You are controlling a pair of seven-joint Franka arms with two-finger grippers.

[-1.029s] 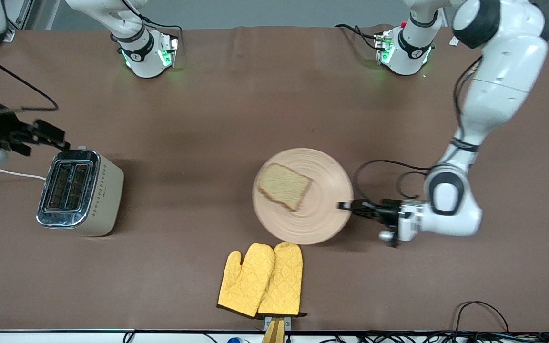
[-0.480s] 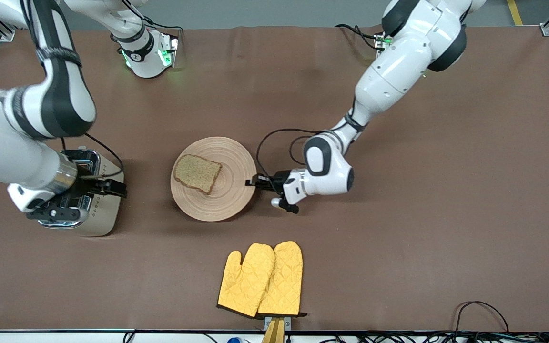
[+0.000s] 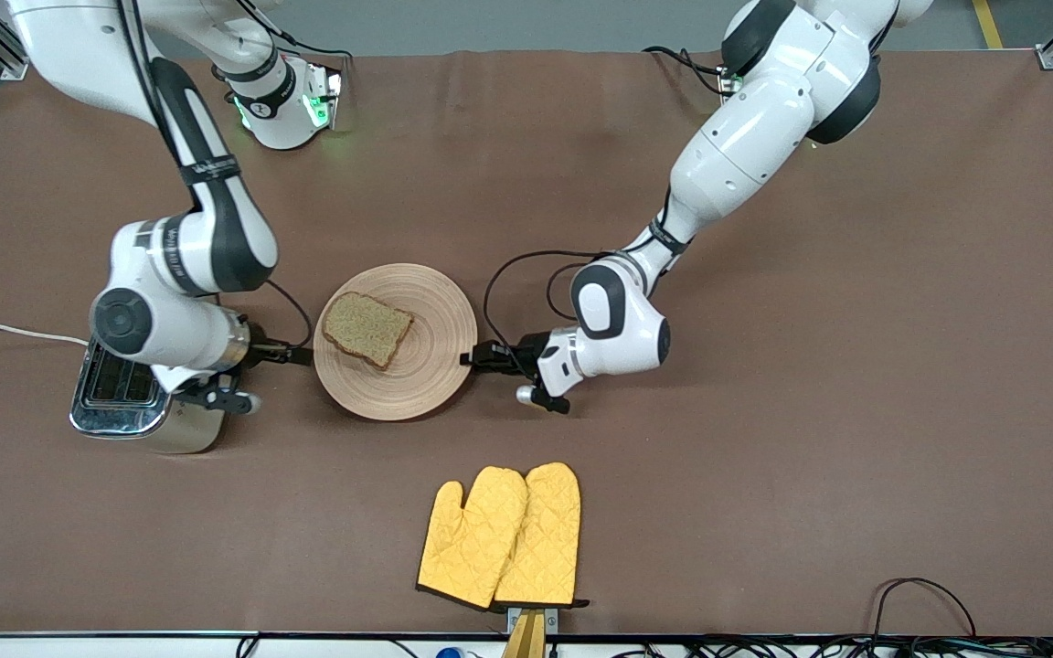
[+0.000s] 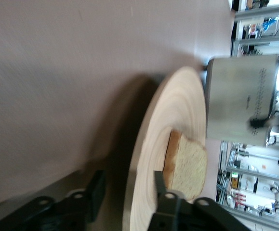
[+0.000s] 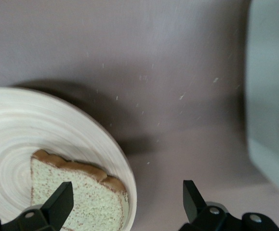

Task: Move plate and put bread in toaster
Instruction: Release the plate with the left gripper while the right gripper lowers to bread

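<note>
The tan wooden plate (image 3: 417, 366) lies on the brown table beside the toaster (image 3: 124, 407), with the bread (image 3: 366, 327) on its toaster-side half. My left gripper (image 3: 470, 358) is opening on the plate's rim at the side toward the left arm's end; in the left wrist view (image 4: 128, 180) one finger sits over the plate (image 4: 173, 110) and one under it, close to the bread (image 4: 187, 166). My right gripper (image 3: 300, 354) is open at the plate's toaster-side edge; in the right wrist view (image 5: 126, 199) its fingers span the plate's rim (image 5: 115, 149) and the bread's corner (image 5: 81, 192). My right arm hides much of the toaster.
A pair of yellow oven mitts (image 3: 501, 535) lies nearer the front camera than the plate. The toaster's white cord (image 3: 5, 331) runs off the right arm's end of the table. Cables lie along the front edge.
My left gripper has moved the plate with the bread across the table to beside the toaster. My right arm has swung in over the toaster, bringing its gripper to the plate's edge.
</note>
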